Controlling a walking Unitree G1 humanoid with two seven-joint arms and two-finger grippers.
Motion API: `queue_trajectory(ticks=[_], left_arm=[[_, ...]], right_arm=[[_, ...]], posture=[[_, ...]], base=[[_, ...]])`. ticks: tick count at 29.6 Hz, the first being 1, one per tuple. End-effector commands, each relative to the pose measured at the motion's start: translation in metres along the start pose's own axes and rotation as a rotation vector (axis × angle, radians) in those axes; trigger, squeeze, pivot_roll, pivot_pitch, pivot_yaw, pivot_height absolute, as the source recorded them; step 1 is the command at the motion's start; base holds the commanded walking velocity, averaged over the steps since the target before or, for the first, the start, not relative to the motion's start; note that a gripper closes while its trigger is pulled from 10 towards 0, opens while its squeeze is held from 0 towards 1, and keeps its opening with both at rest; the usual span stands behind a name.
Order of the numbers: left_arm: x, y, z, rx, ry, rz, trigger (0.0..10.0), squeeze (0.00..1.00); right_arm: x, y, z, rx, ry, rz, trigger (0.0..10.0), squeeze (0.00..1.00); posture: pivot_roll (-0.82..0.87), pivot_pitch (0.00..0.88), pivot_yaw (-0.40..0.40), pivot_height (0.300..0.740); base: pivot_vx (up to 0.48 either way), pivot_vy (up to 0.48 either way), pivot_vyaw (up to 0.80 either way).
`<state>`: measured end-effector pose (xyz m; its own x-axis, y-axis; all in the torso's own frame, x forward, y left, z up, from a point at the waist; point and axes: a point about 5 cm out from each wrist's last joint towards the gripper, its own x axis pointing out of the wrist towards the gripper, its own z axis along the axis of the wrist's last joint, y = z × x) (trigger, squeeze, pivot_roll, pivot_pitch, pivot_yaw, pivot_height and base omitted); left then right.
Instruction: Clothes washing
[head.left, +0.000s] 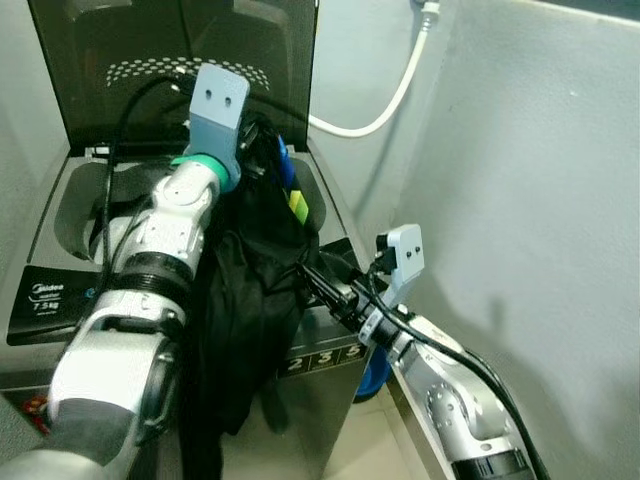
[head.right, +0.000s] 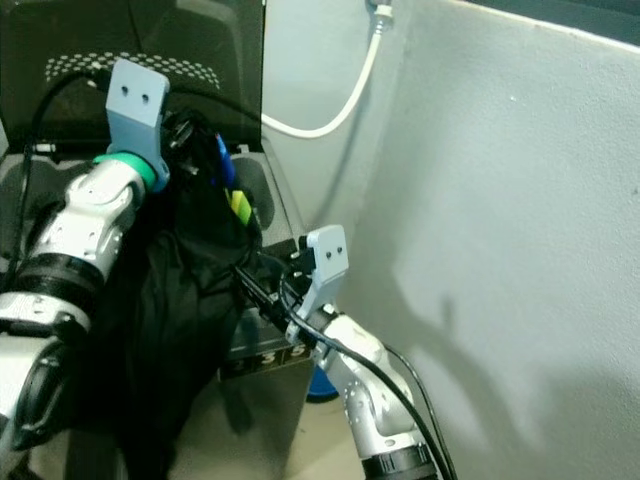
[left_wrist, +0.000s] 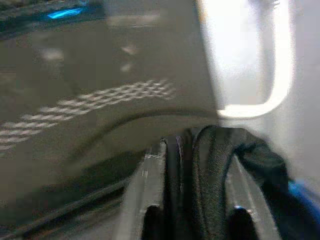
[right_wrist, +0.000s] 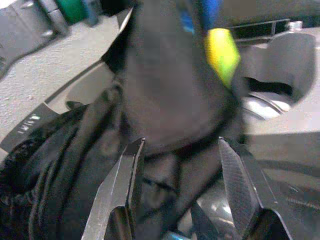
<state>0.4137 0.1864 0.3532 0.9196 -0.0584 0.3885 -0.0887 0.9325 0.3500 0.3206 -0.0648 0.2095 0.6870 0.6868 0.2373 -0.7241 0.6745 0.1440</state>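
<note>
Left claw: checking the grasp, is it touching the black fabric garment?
Touching. Left wrist view shows left claw shut on bunched black fabric garment.

Laundry corner of a home, tight quarters. Top-loading washing machine against pale grey walls, lid raised upright, dark with a dotted white band. Control panel along front edge, printed brand mark and capacity label at left, numerals legible on the right part. White water hose looping down the back wall from a fitting near the corner. Black garment with blue and yellow tags draped over the machine's front. Pale tiled floor below; blue object partly hidden beside the machine.
</note>
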Motion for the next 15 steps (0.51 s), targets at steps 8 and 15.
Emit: queue_trajectory(ticks=[8, 15], left_arm=[[-0.014, 0.046, -0.043, 0.112, 0.278, 0.127, 10.0, 1.00], [-0.022, 0.042, -0.067, -0.149, 0.418, 0.087, 10.0, 1.00]], right_arm=[[0.000, 0.000, -0.006, 0.001, 0.027, -0.005, 10.0, 0.00], [-0.002, -0.002, -0.006, -0.018, 0.043, -0.001, 10.0, 0.00]], posture=[[0.02, 0.075, -0.054, 0.740], [0.02, 0.079, -0.056, 0.740]], base=[[0.000, 0.000, 0.00], [0.000, 0.000, 0.00]])
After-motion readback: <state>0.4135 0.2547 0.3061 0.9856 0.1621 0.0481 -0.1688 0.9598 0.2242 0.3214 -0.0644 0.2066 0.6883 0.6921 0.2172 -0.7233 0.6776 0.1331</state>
